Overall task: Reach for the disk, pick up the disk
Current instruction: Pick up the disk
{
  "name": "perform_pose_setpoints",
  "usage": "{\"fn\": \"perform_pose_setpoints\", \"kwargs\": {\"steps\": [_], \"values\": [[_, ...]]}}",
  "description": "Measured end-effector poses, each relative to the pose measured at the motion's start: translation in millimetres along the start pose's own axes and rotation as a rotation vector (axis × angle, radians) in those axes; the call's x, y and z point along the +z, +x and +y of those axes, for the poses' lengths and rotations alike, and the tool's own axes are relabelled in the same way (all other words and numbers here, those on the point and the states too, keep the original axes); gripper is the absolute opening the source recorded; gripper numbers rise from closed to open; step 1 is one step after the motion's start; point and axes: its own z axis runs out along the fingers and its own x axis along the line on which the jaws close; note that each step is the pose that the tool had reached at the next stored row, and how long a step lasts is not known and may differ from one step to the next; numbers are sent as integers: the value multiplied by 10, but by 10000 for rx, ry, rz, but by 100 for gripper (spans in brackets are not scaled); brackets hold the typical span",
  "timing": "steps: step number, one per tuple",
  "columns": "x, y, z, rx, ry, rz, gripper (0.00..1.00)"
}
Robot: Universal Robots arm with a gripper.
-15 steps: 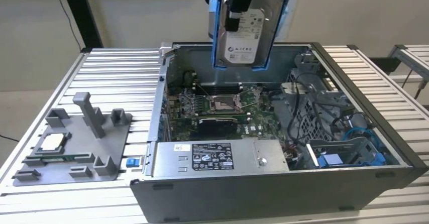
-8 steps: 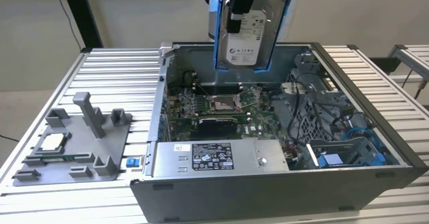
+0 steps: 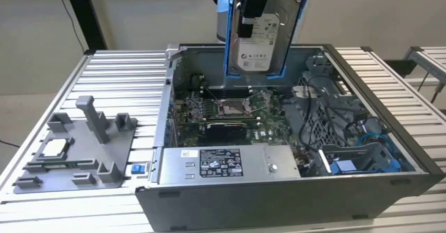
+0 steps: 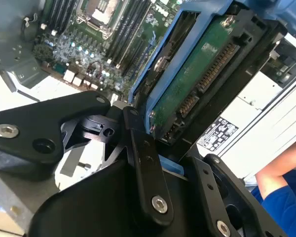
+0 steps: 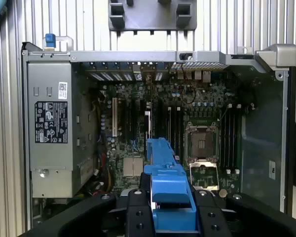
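Note:
The disk (image 3: 259, 37) hangs upright above the open computer case, high over the motherboard. Its white label faces the exterior camera and its blue bracket (image 3: 228, 45) frames it. My gripper (image 3: 261, 6) is shut on the disk's upper part, one black finger (image 3: 251, 8) lying across the label. In the second wrist view the disk's green circuit side (image 4: 197, 79) shows between my black fingers (image 4: 144, 168). In the first wrist view the blue bracket (image 5: 168, 197) sits clamped in my gripper (image 5: 171, 210).
Below stands the open grey computer case (image 3: 279, 204) with motherboard (image 3: 230, 113), power supply (image 3: 223, 162) and cables at the exterior view's right. A grey fixture (image 3: 83, 149) holding a processor chip (image 3: 54, 147), and a small blue clip (image 3: 137, 168), lie to its left. A person's arm (image 4: 281, 173) is nearby.

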Motion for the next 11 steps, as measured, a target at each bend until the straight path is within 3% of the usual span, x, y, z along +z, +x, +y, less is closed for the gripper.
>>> {"fn": "perform_pose_setpoints", "kwargs": {"steps": [7, 11], "values": [[-1, 1, -1, 4, -1, 3, 0], [-1, 44, -3, 4, -1, 1, 0]]}}
